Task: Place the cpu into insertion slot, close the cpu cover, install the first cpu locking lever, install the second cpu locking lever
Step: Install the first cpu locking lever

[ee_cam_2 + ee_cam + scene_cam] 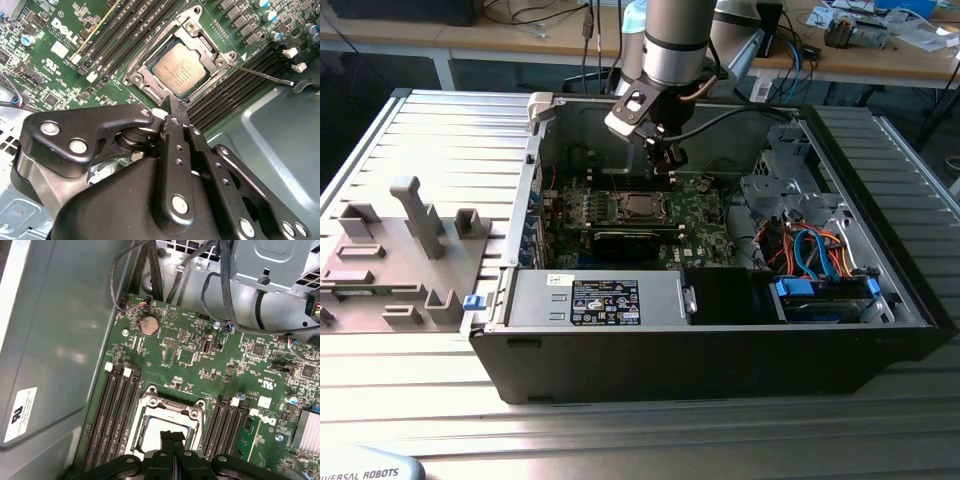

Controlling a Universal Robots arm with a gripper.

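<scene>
The cpu, a silver-grey square chip, lies in the insertion slot on the green board. The silvery cpu cover rests down around it. One thin locking lever sticks out sideways from the socket corner, away from the frame. Another lever runs along the socket's opposite side. My gripper hovers just above the socket edge with its black fingers pressed together and nothing between them. In the first wrist view the fingertips overlap the socket. In the exterior view the gripper hangs over the socket.
Black memory slots flank the socket on both sides. A long black expansion card lies in front of it in the exterior view. Case walls, cable bundles and a drive cage surround the board. A grey fixture plate sits outside the case.
</scene>
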